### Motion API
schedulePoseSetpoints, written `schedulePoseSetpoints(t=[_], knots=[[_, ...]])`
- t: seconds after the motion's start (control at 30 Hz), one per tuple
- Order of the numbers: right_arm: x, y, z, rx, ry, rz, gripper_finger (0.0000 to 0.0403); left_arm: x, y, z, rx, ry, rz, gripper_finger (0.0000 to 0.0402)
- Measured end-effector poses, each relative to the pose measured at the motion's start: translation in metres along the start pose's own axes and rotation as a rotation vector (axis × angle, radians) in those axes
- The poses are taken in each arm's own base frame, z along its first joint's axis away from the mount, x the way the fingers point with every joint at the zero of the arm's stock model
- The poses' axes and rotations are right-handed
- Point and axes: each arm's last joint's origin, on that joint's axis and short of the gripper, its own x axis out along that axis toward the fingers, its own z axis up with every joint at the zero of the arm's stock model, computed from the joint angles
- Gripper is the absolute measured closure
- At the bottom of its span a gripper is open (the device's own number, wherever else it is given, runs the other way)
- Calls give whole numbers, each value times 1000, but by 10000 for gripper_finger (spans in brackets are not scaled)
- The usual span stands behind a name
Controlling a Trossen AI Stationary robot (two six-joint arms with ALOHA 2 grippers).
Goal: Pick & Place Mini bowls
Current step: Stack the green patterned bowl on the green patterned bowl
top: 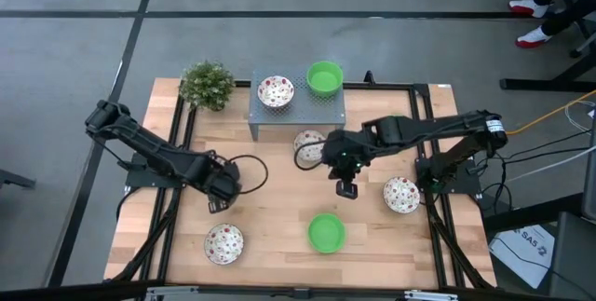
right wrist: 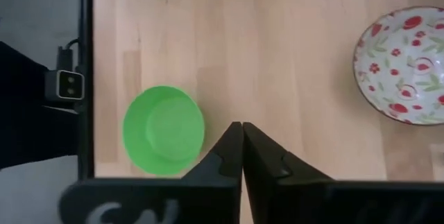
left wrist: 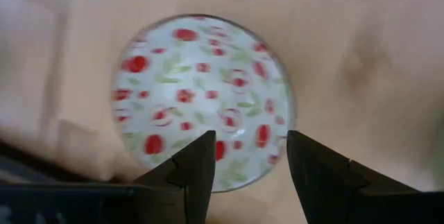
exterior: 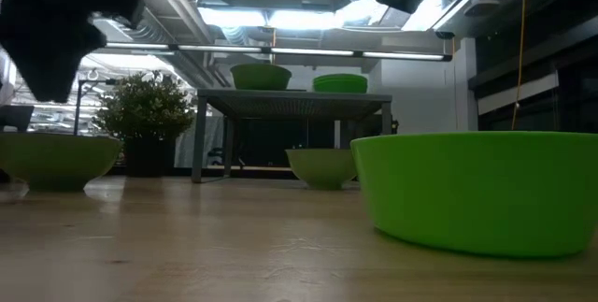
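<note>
We hover our open left gripper (left wrist: 246, 161) above the left-centre patterned bowl (left wrist: 202, 98), ready to descend; our right gripper (right wrist: 241, 144) hangs closed and empty at centre frame.

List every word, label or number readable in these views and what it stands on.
"SAS": partly readable on a white sheet on the floor beside the table, in the high view.
Pale marks on the right gripper body: too cut off and blurred to read.
Nothing else legible.
</note>
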Motion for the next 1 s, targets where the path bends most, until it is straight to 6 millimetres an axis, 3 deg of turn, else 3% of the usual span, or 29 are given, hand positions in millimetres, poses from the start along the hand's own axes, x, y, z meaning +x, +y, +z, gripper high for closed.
schedulePoseSetpoints(t=[0.23, 0.43, 0.83, 1.0], knots=[[0, 4, 3, 9, -41, -18, 388, 13, -13, -16, 78, -5, -46, 231], [0, 4, 4, 10, -54, -15, 378, 26, -12, -27, 69, 14, -10, 231], [0, 4, 5, 2, -61, -13, 377, 43, -4, -35, 134, 15, 65, 232], [0, 4, 5, 2, -62, -12, 377, 43, -6, -31, 202, -53, 67, 258]])
